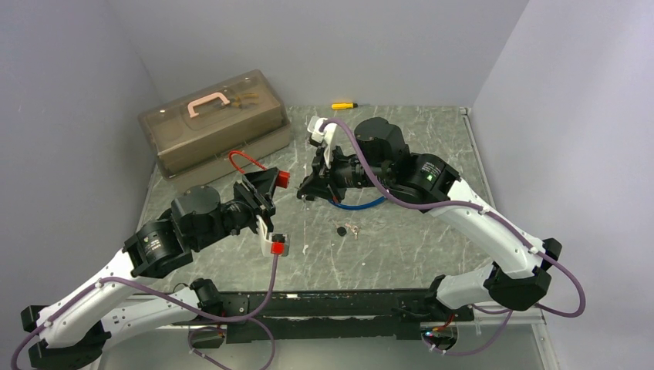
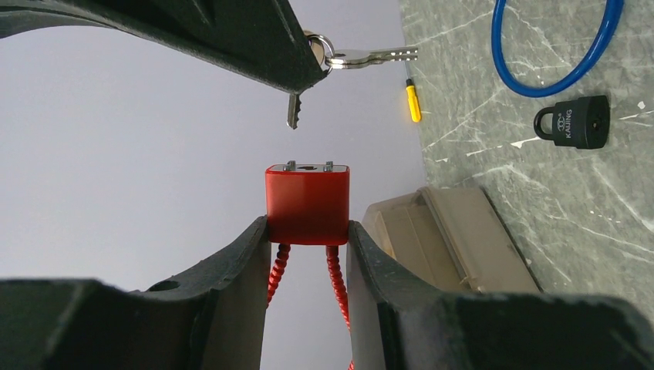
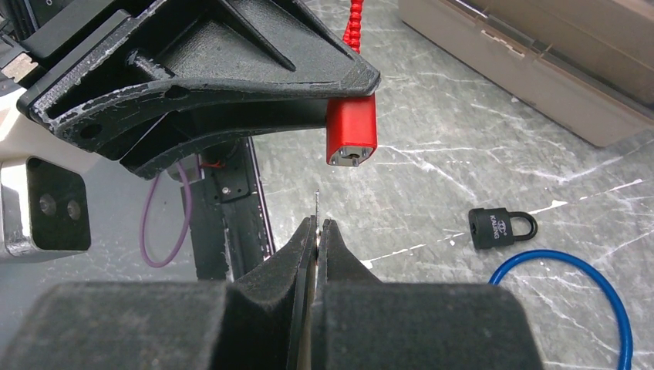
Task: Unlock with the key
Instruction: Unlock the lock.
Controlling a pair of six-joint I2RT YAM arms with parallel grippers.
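A red padlock [image 2: 307, 204] with a red cable shackle [image 1: 245, 160] is clamped by its sides in my left gripper [image 2: 307, 231], held above the table with its keyhole face turned toward the right arm. My right gripper [image 3: 318, 231] is shut on a silver key [image 3: 317, 206], seen edge-on, whose tip stands a short gap from the padlock's [image 3: 352, 131] keyhole face. In the left wrist view the key's tip [image 2: 293, 110] hangs just above and slightly left of the lock, with a second key [image 2: 378, 55] dangling from its ring. In the top view the two grippers meet near the padlock [image 1: 283, 180].
A black padlock [image 1: 341, 230] and small loose keys [image 1: 353, 229] lie on the marble table below the grippers. A blue cable loop [image 3: 571, 301] lies under the right arm. A tan toolbox [image 1: 216, 123] stands at the back left, with a yellow screwdriver [image 1: 344, 105] at the back edge.
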